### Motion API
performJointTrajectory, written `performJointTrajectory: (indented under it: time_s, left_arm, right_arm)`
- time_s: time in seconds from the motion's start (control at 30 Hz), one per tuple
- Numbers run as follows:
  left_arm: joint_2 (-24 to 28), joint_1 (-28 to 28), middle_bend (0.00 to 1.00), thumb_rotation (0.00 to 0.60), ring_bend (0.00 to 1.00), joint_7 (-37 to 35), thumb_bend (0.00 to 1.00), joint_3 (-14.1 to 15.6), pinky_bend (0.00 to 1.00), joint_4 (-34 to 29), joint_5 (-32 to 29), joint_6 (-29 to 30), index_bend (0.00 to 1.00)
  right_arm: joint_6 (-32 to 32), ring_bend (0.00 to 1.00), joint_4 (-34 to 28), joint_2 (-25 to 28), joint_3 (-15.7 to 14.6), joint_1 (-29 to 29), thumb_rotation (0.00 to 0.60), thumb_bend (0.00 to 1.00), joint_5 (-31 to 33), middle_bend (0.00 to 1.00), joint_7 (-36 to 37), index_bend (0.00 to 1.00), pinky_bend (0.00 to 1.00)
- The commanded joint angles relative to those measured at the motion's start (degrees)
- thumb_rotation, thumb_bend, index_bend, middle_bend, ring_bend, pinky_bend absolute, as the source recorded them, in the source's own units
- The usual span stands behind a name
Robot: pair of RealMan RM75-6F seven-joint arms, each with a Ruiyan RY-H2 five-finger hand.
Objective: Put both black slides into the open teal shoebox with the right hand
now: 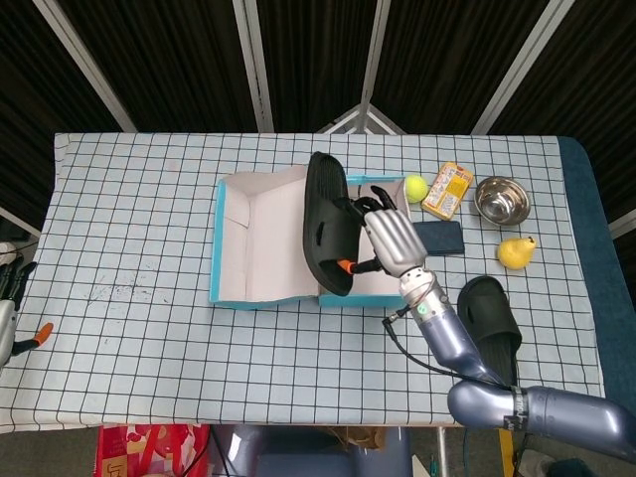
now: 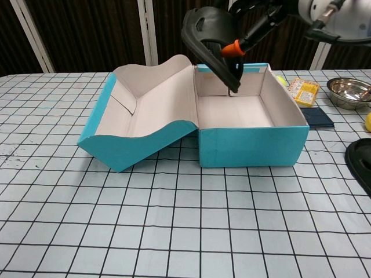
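My right hand (image 1: 390,238) holds one black slide (image 1: 325,221) in the air over the open teal shoebox (image 1: 370,297), above the seam between lid and box. In the chest view the slide (image 2: 211,40) hangs tilted above the box's (image 2: 253,146) back left corner, gripped by the right hand (image 2: 324,13) at the top edge. The second black slide (image 1: 489,314) lies on the table right of the box, seen at the chest view's right edge (image 2: 360,160). My left hand (image 1: 8,298) rests at the far left edge, fingers partly seen.
Right of the box sit a tennis ball (image 1: 415,187), a yellow packet (image 1: 447,190), a steel bowl (image 1: 501,200), a yellow pear-like fruit (image 1: 515,251) and a dark flat case (image 1: 439,238). The box lid (image 1: 263,238) lies folded open to the left.
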Motion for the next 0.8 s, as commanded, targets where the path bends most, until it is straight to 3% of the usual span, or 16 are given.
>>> performJointTrajectory:
  time_s: [0.03, 0.3, 0.8]
  left_arm:
    - [-1.0, -0.7, 0.00, 0.600, 0.00, 1.8, 0.36, -1.3, 0.11, -2.1, -2.4, -0.5, 0.05]
    - [-0.6, -0.2, 0.00, 0.600, 0.00, 0.7, 0.36, -0.8, 0.11, 0.1, -2.2, -0.2, 0.05]
    - [-0.2, 0.1, 0.00, 0.600, 0.00, -0.1, 0.36, -0.5, 0.11, 1.0, -1.1, 0.1, 0.05]
  right_arm:
    - [-1.1, 0.22, 4.9, -3.4, 0.7, 2.6, 0.600, 0.36, 2.5, 0.47, 0.6, 0.72, 0.00]
    - [-2.7, 0.22, 11.6, -6.4, -0.7, 3.5, 0.600, 0.36, 3.2, 0.47, 3.9, 0.72, 0.00]
    - [-4.5, 0.22, 16.1, -7.8, -3.1, 1.9, 0.600, 0.36, 1.4, 0.47, 10.3, 0.72, 0.00]
